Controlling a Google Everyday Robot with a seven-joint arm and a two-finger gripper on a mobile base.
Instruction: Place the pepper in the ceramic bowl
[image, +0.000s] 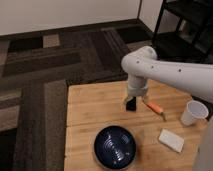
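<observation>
The pepper (155, 108) is a slim orange tapered piece lying on the wooden table (90, 107), right of centre. The ceramic bowl (115, 146) is large, round and dark navy with ridged rings inside; it sits near the table's front edge, empty. My gripper (135, 101) hangs from the white arm (170, 70) above the table, directly over the small black block (131, 105) and just left of the pepper. It is above and behind the bowl.
A white paper cup (192, 113) stands at the table's right side. A flat white sponge-like pad (171, 140) lies right of the bowl. A black shelf unit (185, 30) stands behind on the patterned carpet.
</observation>
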